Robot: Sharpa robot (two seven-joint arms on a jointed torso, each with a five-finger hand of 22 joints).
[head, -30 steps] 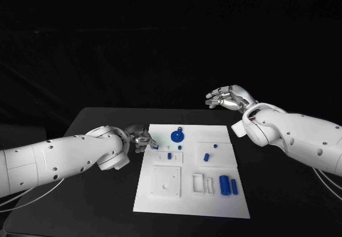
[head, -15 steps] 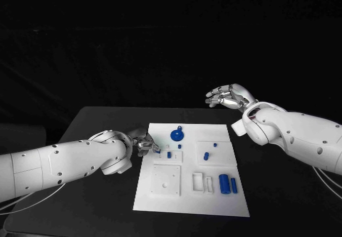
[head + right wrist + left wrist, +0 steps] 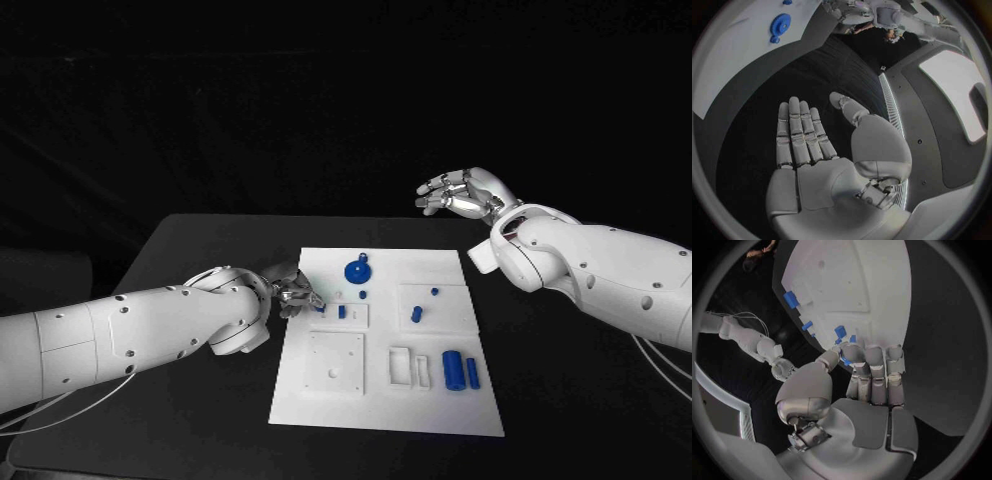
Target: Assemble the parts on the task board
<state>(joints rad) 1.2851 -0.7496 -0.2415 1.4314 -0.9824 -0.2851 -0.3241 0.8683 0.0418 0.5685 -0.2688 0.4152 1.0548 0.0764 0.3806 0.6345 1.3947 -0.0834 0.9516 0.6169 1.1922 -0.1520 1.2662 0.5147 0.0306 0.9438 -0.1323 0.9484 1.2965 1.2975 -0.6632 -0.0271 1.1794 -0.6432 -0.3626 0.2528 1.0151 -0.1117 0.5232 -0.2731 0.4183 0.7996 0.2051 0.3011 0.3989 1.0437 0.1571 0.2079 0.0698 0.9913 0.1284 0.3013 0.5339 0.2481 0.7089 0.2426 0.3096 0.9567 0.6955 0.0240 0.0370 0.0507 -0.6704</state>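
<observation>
there, a small blue part (image 3: 846, 360) sits pinched at the left hand's (image 3: 294, 290) fingertips.

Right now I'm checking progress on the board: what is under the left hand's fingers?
The left hand pinches a small blue part over the task board's edge. The fingers cover most of it, so its shape stays hidden.

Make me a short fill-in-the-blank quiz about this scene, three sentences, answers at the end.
1. The task board is coloured ____.
2. The hand at the board's edge is the robot's ____ hand.
3. The right hand hovers behind the table with its fingers close together, holding ____.

Answers: white; left; nothing
</observation>
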